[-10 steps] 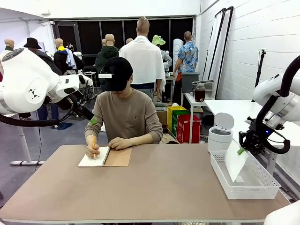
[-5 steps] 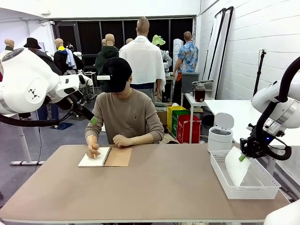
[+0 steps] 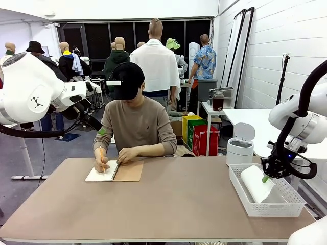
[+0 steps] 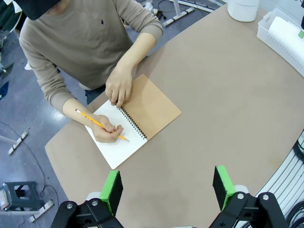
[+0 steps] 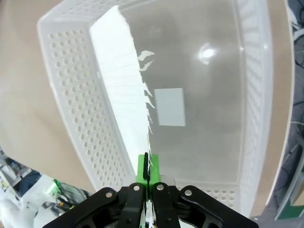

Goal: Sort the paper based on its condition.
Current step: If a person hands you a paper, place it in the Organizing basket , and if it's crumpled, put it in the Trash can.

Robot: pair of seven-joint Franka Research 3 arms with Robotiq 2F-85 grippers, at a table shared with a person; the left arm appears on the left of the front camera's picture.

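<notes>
Since a second ago the right gripper (image 3: 265, 178) has come down from above the white basket (image 3: 255, 208) to just over its rim, and the paper (image 3: 255, 187), which hung upright from it like a flag, now curls over and lies inside the basket. Its claw is pinched tight on the sheet: in the right wrist view the green pads (image 5: 142, 167) of the right gripper (image 5: 148, 167) meet with the paper's edge (image 5: 121, 80) between them. From there the sheet runs away along the perforated wall of the basket (image 5: 71, 99), standing on edge, its ragged torn side turned toward the basket's smooth floor. The basket sits at the right end of the table (image 3: 173, 204), well apart from the person on the far side. That person has barely shifted, one hand (image 4: 108, 133) holding a yellow pencil (image 4: 97, 123) on the open page of a spiral notebook (image 4: 140, 118) while the other hand (image 4: 118, 85) rests at the binding. The left gripper (image 4: 167, 186) hovers high over the near part of the table with its claw spread wide and nothing between the pads.
</notes>
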